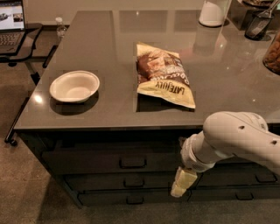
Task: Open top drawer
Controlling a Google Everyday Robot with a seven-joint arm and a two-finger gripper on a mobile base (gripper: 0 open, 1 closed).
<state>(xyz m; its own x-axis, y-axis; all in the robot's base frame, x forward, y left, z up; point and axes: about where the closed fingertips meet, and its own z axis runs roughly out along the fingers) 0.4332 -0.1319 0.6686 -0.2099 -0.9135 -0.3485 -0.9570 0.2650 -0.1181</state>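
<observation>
The top drawer (87, 161) is the tallest dark front, just under the grey countertop, with a small loop pull (132, 162) at its centre. My gripper (181, 183) hangs on the white arm (236, 138) in front of the drawer stack. It is to the right of the pull and a little below it, about level with the second drawer, and it points down and to the left. It is apart from the pull and holds nothing.
Two slimmer drawers with pulls (133, 182) (134, 200) lie below. A neighbouring stack (262, 178) is to the right. On the counter are a white bowl (74, 86), a chip bag (164, 75), a white jug (213, 12) and a utensil holder (258, 22). A side table with a laptop (11, 19) stands at the far left.
</observation>
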